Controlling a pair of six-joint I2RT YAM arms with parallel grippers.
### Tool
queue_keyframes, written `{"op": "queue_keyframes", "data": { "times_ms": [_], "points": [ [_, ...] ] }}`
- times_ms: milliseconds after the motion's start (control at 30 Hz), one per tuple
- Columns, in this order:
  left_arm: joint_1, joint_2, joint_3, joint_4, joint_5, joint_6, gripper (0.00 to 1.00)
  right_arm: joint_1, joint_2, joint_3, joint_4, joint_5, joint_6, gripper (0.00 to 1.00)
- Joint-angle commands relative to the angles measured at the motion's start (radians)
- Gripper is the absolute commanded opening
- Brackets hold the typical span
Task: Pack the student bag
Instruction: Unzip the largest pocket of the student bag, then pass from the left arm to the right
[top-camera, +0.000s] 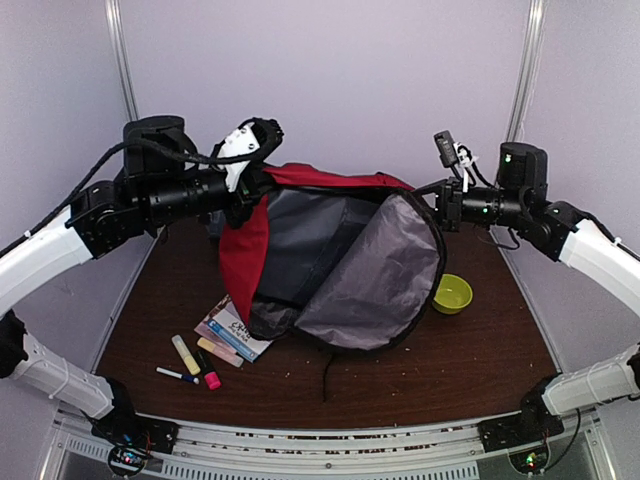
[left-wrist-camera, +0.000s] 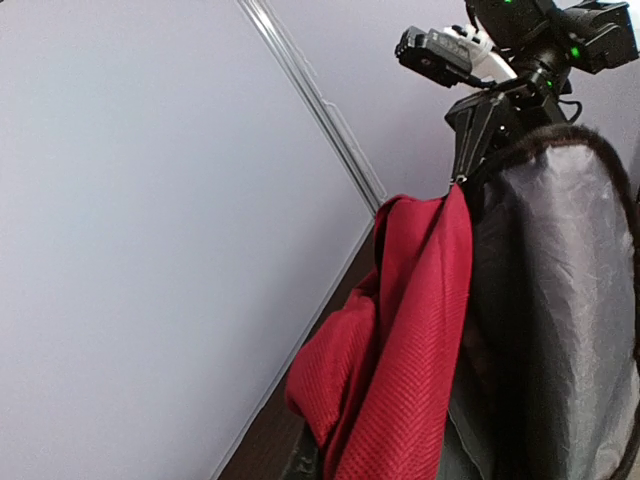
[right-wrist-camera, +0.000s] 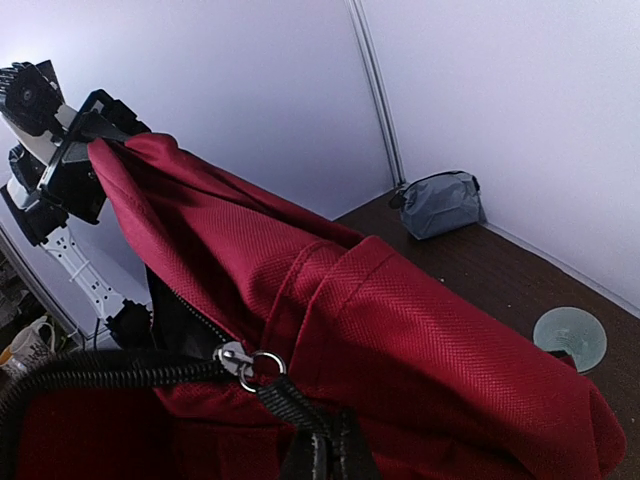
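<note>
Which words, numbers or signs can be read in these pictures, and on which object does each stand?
No text is readable.
On the blue and white printed booklet, partly under the large red fabric backpack: dark lettering, too small and blurred to read.

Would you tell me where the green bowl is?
The bowl sits on the table in the top view, right side, just beside the bag.
</note>
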Motion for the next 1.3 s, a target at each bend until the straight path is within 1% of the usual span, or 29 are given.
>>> {"op": "queue_keyframes", "data": {
  "times_ms": [0,133,233,267,333,400,433,500,567,633,700,767,833,933,1000,1067,1100,1167,1267],
  "points": [
    [0.021,-0.141,0.038,0.114,-0.012,-0.061,0.0,-0.106,0.018,-0.051,-0.042,0.165,0.054,0.0],
    [0.021,-0.141,0.041,0.095,-0.021,-0.09,0.0,-0.11,0.043,-0.039,-0.046,0.133,0.043,0.0],
    [0.021,-0.119,0.038,0.112,-0.04,-0.186,0.0,-0.109,0.051,-0.028,-0.035,0.054,0.047,0.0],
    [0.021,-0.104,0.045,0.112,-0.059,-0.217,0.0,-0.107,0.047,-0.023,-0.03,0.015,0.05,0.02],
    [0.021,-0.073,0.061,0.093,-0.118,-0.28,0.0,-0.107,0.026,-0.022,-0.002,-0.032,0.068,0.24],
    [0.021,-0.044,0.07,0.079,-0.192,-0.323,0.0,-0.107,-0.011,-0.038,0.056,-0.087,0.112,0.43],
    [0.021,-0.033,0.067,0.079,-0.218,-0.339,0.0,-0.108,-0.033,-0.051,0.094,-0.113,0.139,0.49],
    [0.021,-0.018,0.062,0.08,-0.269,-0.361,0.0,-0.102,-0.08,-0.091,0.175,-0.142,0.197,0.58],
    [0.021,-0.007,0.057,0.081,-0.296,-0.376,0.0,-0.083,-0.12,-0.135,0.247,-0.146,0.239,0.63],
    [0.021,-0.004,0.054,0.087,-0.313,-0.386,0.0,-0.036,-0.153,-0.165,0.26,-0.135,0.236,0.78],
    [0.021,-0.004,0.05,0.089,-0.324,-0.39,0.0,0.044,-0.198,-0.179,0.213,-0.088,0.177,0.84],
    [0.021,-0.005,0.05,0.086,-0.333,-0.394,0.0,0.156,-0.247,-0.172,0.105,0.015,0.05,0.85],
    [0.021,-0.006,0.047,0.088,-0.331,-0.398,0.0,0.282,-0.301,-0.189,0.076,0.138,-0.017,0.84],
    [0.021,0.0,0.047,0.09,-0.323,-0.403,0.0,0.402,-0.361,-0.264,0.195,0.25,0.002,0.8],
    [0.021,0.005,0.046,0.092,-0.324,-0.407,0.0,0.497,-0.366,-0.321,0.273,0.322,0.006,0.79],
    [0.021,0.008,0.044,0.095,-0.324,-0.408,0.0,0.601,-0.334,-0.367,0.32,0.406,-0.002,0.8],
    [0.021,0.01,0.044,0.096,-0.322,-0.409,0.0,0.651,-0.306,-0.372,0.319,0.447,-0.015,0.82],
    [0.021,0.011,0.044,0.095,-0.319,-0.409,0.0,0.725,-0.234,-0.346,0.303,0.525,-0.005,0.99],
    [0.021,0.013,0.041,0.096,-0.325,-0.404,0.0,0.779,-0.129,-0.296,0.325,0.574,0.05,1.0]
  ]
}}
